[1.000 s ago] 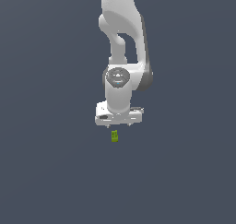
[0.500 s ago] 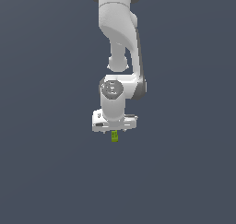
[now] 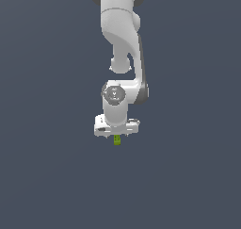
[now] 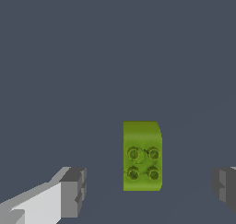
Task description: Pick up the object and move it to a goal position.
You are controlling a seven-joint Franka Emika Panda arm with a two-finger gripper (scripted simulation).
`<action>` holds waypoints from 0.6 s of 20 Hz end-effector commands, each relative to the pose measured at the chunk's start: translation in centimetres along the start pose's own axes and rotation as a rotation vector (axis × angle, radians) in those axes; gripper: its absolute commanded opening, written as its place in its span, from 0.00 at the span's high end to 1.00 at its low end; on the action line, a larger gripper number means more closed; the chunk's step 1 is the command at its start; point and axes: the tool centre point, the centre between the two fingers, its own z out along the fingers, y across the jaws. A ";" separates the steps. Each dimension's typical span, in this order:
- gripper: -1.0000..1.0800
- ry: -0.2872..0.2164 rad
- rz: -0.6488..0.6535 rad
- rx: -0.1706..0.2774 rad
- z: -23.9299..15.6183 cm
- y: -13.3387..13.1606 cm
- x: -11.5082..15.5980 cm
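The object is a small yellow-green block [image 4: 142,156] with four darker green studs on top. It lies on the flat grey floor. In the exterior view the block [image 3: 116,140] shows just under the white gripper [image 3: 116,133], partly hidden by the hand. In the wrist view the gripper [image 4: 150,191] is open, with one finger [image 4: 73,191] on one side of the block and the other finger [image 4: 225,187] on the other side. Neither finger touches the block.
The white arm [image 3: 120,49] rises above the hand to the top of the exterior view. The grey floor [image 3: 47,176] spreads plain all around. No goal marker shows.
The arm has lowered, so the hand now sits right over the block and hides its upper part. The block has not moved.
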 end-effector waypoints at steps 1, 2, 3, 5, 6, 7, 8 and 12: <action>0.04 -0.001 0.000 0.000 1.3 0.0 -0.1; 0.04 -0.001 -0.001 0.000 1.8 0.0 -0.1; 0.04 -0.001 -0.001 0.000 2.3 0.0 -0.1; 0.04 -0.001 -0.001 0.000 3.1 0.0 -0.1; 0.04 0.000 -0.001 0.000 3.3 0.0 -0.1; 0.04 0.000 -0.001 0.000 3.5 0.0 0.0; 0.04 0.000 -0.001 0.000 3.6 0.0 0.0; 1.00 0.000 -0.001 0.000 3.6 0.0 0.0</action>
